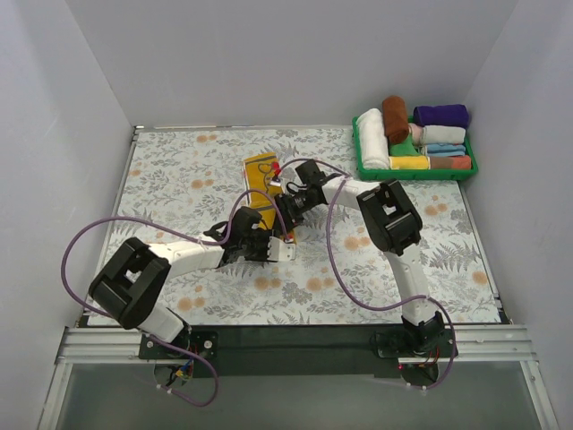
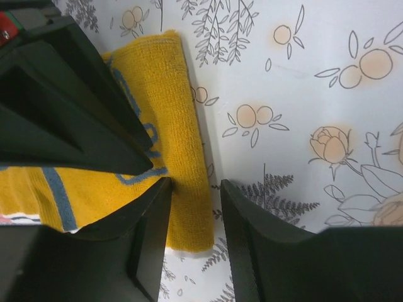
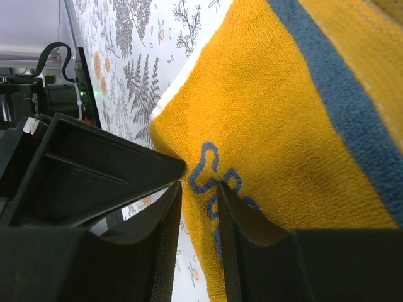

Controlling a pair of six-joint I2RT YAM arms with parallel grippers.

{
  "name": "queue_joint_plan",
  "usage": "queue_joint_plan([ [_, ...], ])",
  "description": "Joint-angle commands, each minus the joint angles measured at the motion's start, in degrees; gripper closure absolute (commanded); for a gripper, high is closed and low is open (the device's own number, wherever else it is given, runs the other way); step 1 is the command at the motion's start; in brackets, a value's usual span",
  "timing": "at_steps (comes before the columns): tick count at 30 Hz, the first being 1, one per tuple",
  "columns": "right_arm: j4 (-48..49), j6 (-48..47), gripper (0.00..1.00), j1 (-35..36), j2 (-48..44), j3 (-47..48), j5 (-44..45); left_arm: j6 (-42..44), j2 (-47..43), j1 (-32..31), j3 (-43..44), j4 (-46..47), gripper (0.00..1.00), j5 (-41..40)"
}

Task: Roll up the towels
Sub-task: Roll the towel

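The mustard-yellow towel [image 1: 260, 172] with blue-grey markings lies on the patterned table at mid-back, its near part under both grippers. In the left wrist view its folded edge [image 2: 189, 157] runs between my left gripper's [image 2: 195, 189] fingers; the right finger stands apart from it, so that gripper is open. My right gripper [image 3: 198, 189] is partly open over the towel [image 3: 283, 113] beside the blue marking. In the top view the left gripper [image 1: 265, 240] and right gripper [image 1: 285, 213] meet tip to tip. The rust-brown towel [image 1: 395, 118] lies rolled in the tray.
A green plastic tray [image 1: 466, 172] at the back right holds rolled white, purple, green, yellow and other cloths. White walls enclose the table on three sides. Purple cables loop over the near table beside both arms.
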Motion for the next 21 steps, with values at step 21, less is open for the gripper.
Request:
queue_joint_plan([
  [21, -5.46, -10.29, 0.59, 1.66, -21.66, -14.6, 2.88, -11.62, -10.02, -3.07, 6.49, -32.83, 1.0, 22.71],
])
